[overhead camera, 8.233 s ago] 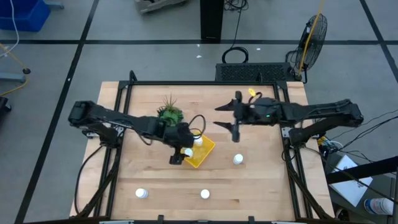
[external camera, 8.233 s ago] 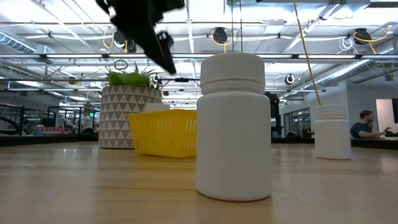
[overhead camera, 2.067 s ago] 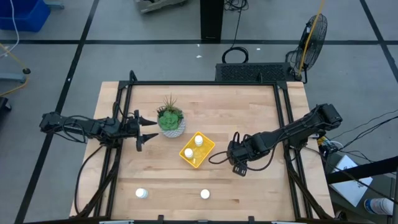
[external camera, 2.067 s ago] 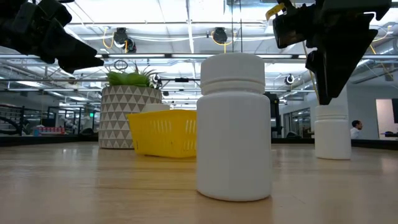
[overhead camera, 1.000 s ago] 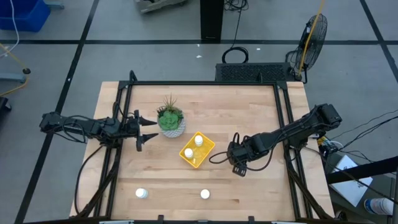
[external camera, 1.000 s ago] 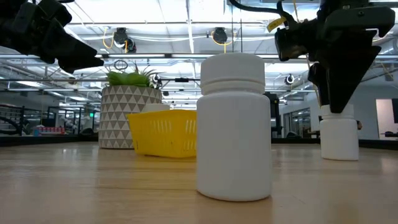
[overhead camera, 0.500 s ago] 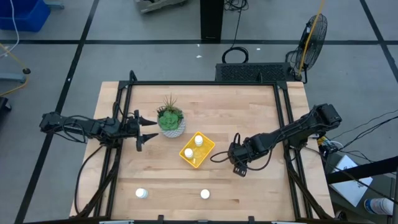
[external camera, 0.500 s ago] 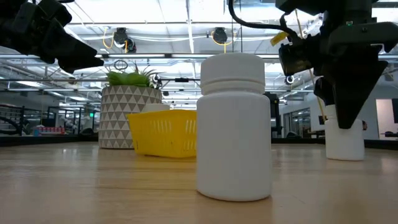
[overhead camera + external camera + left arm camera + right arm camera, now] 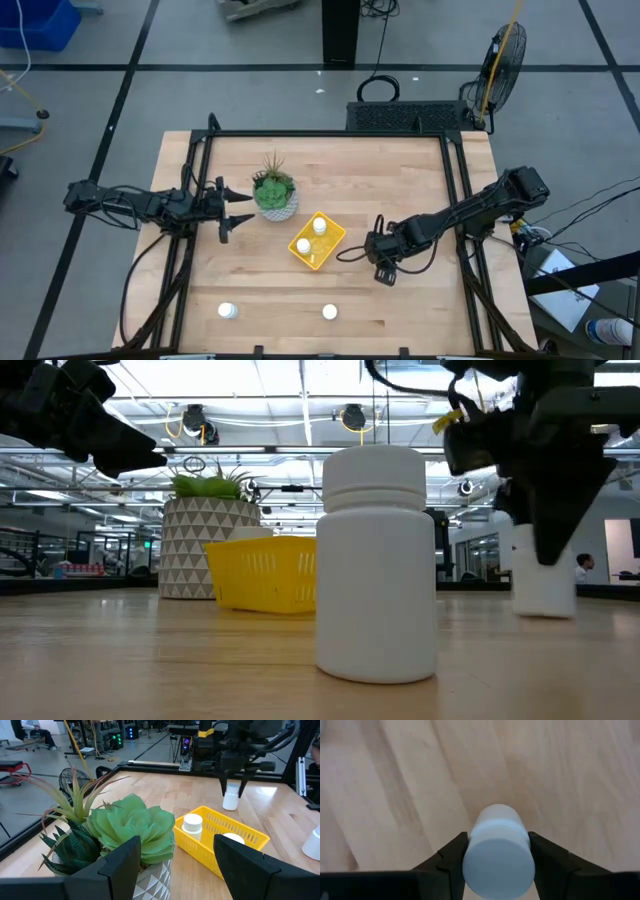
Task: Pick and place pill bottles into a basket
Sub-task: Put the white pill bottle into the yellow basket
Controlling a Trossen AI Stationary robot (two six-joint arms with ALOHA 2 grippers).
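The right gripper (image 9: 498, 852) points straight down at the table and is clenched on a pill bottle (image 9: 498, 851), one dark finger pressed against each side of its white body. That bottle stands upright, long axis vertical and cap toward the wrist camera; in the low view its base (image 9: 543, 588) sits at the level of the wooden tabletop, though contact cannot be told. From above, the right gripper (image 9: 384, 258) is in the table's right half, about midway between the far and near edges, just beside the yellow basket (image 9: 333, 245) on its right-hand side.

The basket lies near the table's centre, turned diagonally to the table edges, and holds two pill bottles (image 9: 303, 245), both upright with caps up (image 9: 192, 824). Just beyond it, toward the far-left, stands the white patterned plant pot (image 9: 274, 194) with its green plant.

Two more pill bottles stand upright along the near edge: one near the near-left corner (image 9: 228, 311) and one close to the middle of that edge (image 9: 329, 312), which looms large in the low view (image 9: 376, 565).

The left gripper (image 9: 237, 208) hovers at the left edge of the table, level with the plant pot, fingers spread apart and holding nothing.
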